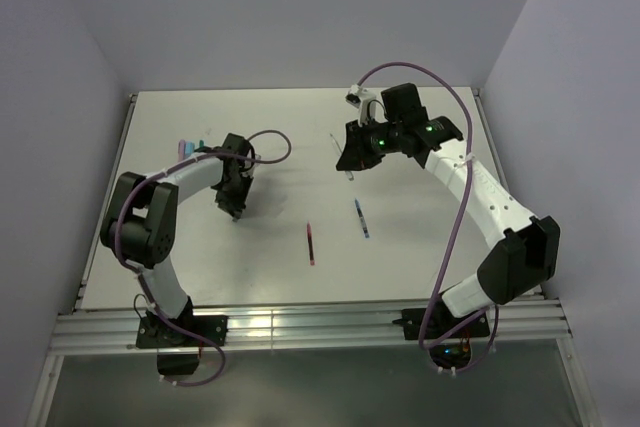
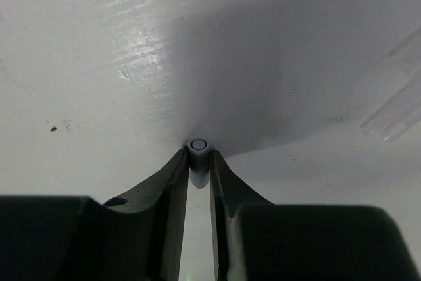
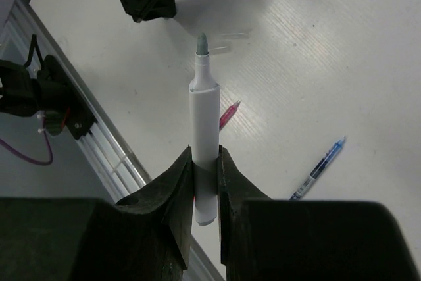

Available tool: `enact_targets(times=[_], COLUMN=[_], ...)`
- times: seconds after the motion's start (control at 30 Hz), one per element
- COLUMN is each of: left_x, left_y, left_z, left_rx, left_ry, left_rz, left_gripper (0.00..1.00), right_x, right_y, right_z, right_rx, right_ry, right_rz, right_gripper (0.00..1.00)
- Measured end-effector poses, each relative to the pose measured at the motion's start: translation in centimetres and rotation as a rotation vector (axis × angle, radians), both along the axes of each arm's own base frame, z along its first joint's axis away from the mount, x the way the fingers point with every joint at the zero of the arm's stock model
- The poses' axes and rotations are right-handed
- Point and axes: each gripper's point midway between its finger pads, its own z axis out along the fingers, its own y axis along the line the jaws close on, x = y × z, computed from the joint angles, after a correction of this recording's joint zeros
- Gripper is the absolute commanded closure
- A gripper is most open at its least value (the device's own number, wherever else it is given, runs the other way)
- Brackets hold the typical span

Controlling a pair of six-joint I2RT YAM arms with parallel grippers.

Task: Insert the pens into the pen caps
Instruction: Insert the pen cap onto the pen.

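My left gripper [image 1: 236, 211] points down at the table on the left. In the left wrist view its fingers [image 2: 176, 176] press both sides of a short grey pen cap [image 2: 198, 145] that stands with its round open end showing. My right gripper [image 3: 205, 154] is shut on a white pen with a green tip [image 3: 204, 100], and the tip juts out past the fingers. This gripper hovers at the table's middle back [image 1: 352, 159]. A red pen [image 1: 310, 244] and a blue pen [image 1: 361, 218] lie on the table between the arms. Pink [image 1: 184, 147] and teal [image 1: 201, 143] caps lie at the far left.
Two clear tube-like pieces [image 3: 227, 41] lie on the table near the left arm; they also show at the right edge of the left wrist view [image 2: 395, 116]. A metal rail [image 1: 300, 327] runs along the table's near edge. Walls close in the table on three sides.
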Motion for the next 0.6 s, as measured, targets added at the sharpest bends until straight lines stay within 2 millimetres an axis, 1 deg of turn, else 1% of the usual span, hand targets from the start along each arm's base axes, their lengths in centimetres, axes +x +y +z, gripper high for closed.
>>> enact_targets(times=[0.07, 0.13, 0.17, 0.23, 0.3, 0.37, 0.4, 0.47, 0.53, 0.57, 0.6], left_x=[0.0, 0.0, -0.1, 0.0, 0.3, 0.9, 1.5, 3.0, 3.9, 3.9, 3.6], left_y=[0.0, -0.1, -0.2, -0.4, -1.5, -3.0, -4.1, -6.8, -9.4, -10.3, -11.1], left_z=[0.0, 0.0, 0.0, 0.2, 0.6, 2.0, 3.1, 6.8, 11.8, 14.2, 17.1], left_rx=[-0.003, -0.005, -0.008, -0.028, -0.099, -0.187, -0.248, -0.404, -0.599, -0.687, -0.791], left_ry=[0.002, 0.004, 0.01, 0.033, 0.063, 0.085, 0.081, 0.039, -0.027, -0.062, -0.092], left_rz=[0.0, 0.001, 0.0, 0.006, 0.017, 0.027, 0.027, -0.004, -0.067, -0.104, -0.151], left_gripper=[0.81, 0.89, 1.0, 1.0, 1.0, 1.0, 1.0, 1.0, 1.0, 1.0, 1.0], right_x=[0.0, -0.1, -0.1, -0.2, -0.5, -0.9, -1.1, -1.5, -2.0, -2.2, -2.4], right_y=[0.1, 0.1, 0.2, 0.3, 0.6, 0.9, 1.1, 1.6, 2.1, 2.2, 2.4], right_z=[-0.1, -0.2, -0.2, -0.1, 0.1, 0.2, 0.2, 0.1, 0.0, 0.0, 0.1], right_rx=[0.001, 0.002, 0.004, 0.011, 0.026, 0.041, 0.051, 0.073, 0.095, 0.103, 0.112], right_ry=[0.007, 0.015, 0.016, 0.022, 0.028, 0.03, 0.033, 0.04, 0.046, 0.046, 0.045], right_rz=[0.004, 0.008, 0.01, 0.019, 0.04, 0.071, 0.092, 0.139, 0.19, 0.211, 0.23], right_gripper=[1.0, 1.0, 1.0, 1.0, 1.0, 1.0, 1.0, 1.0, 1.0, 1.0, 1.0])
